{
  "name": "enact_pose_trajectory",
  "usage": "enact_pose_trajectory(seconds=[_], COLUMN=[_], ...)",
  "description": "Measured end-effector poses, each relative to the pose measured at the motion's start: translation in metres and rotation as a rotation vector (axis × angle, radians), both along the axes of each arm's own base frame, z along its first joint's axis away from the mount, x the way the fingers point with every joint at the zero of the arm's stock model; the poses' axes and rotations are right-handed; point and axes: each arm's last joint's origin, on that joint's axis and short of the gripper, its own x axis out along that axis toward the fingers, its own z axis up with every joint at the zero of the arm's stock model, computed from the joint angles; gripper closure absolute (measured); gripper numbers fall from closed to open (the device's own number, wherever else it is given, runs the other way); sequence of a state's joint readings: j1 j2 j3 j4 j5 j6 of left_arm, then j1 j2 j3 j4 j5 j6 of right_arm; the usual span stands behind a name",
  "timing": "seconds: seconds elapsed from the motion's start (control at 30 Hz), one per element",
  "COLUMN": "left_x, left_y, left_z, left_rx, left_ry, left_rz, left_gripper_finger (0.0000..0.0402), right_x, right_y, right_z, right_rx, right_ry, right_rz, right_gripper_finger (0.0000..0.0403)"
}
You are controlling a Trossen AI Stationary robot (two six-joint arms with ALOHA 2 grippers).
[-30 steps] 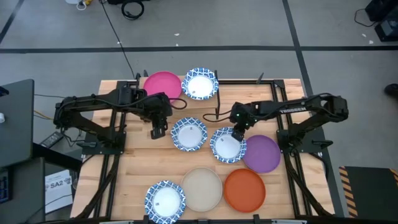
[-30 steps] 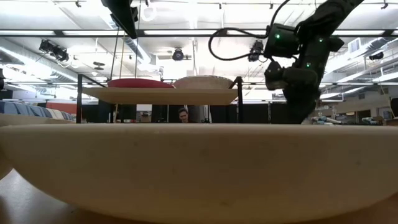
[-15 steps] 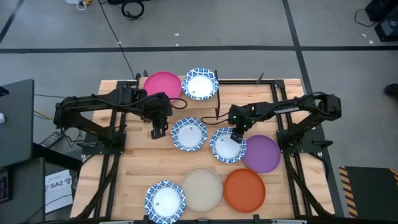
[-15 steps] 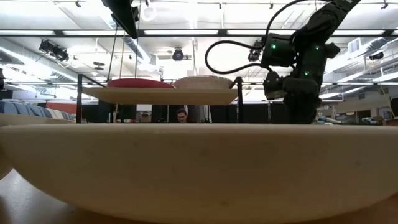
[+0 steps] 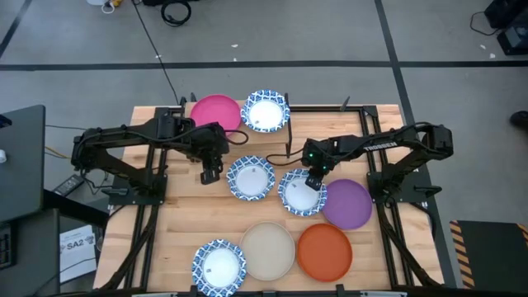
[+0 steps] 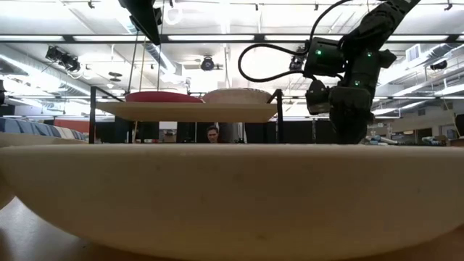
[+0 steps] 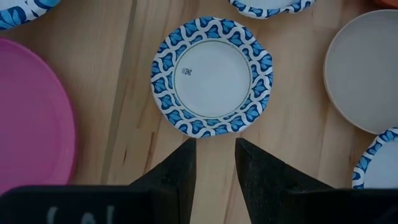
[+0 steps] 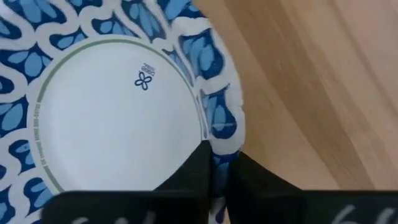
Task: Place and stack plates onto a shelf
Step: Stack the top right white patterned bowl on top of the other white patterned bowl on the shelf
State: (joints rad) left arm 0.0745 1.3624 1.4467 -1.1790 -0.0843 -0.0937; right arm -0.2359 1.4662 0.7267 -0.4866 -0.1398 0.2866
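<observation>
Comparing with a moment ago, we see the right claw (image 5: 312, 181) has dropped to the blue-rimmed white paper plate (image 5: 300, 193) on the table, fingers clenched on its rim. Left claw (image 5: 208, 174) waits released; lifting toward the shelf seems next.

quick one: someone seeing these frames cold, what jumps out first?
Probably the spread of round plates over the wooden table, with the right gripper down at the rim of a blue-patterned plate beside the purple plate, fingers pinched on that rim in its wrist view. Next, the pink plate and another blue-patterned plate at the far edge. The left gripper hovers open beside the middle blue-patterned plate.
</observation>
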Motion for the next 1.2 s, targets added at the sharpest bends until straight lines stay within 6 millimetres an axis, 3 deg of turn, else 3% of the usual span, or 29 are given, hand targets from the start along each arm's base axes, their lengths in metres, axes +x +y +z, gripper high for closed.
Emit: enact_pose_trajectory(seconds=[0.13,0.43,0.67,0.83,1.0,1.2], left_x=[0.0,-0.01,-0.033,-0.053,-0.075,-0.092], left_y=[0.0,-0.001,-0.008,-0.024,-0.04,-0.047], left_z=[0.0,0.005,0.016,0.024,0.002,-0.039], left_rx=[0.0,-0.026,-0.098,-0.053,-0.092,-0.144], left_ry=[0.0,0.001,-0.009,-0.137,-0.248,-0.319], left_rz=[0.0,0.013,0.026,-0.006,-0.049,-0.062], left_gripper_finger=[0.0285,0.0285,0.0285,0.0285,0.0285,0.0285], right_x=[0.0,0.004,0.011,0.013,0.015,0.019], right_y=[0.0,0.0,-0.001,-0.001,0.0,0.002], right_z=[0.0,0.006,0.021,0.034,0.05,0.075], right_rx=[-0.002,0.001,0.009,0.007,0.029,0.089], right_ry=[0.002,-0.021,-0.05,-0.037,-0.062,-0.091], right_rz=[0.005,0.033,0.067,0.086,0.106,0.136], right_gripper_finger=[0.0394,0.0394,0.0394,0.0394,0.0394,0.0394])
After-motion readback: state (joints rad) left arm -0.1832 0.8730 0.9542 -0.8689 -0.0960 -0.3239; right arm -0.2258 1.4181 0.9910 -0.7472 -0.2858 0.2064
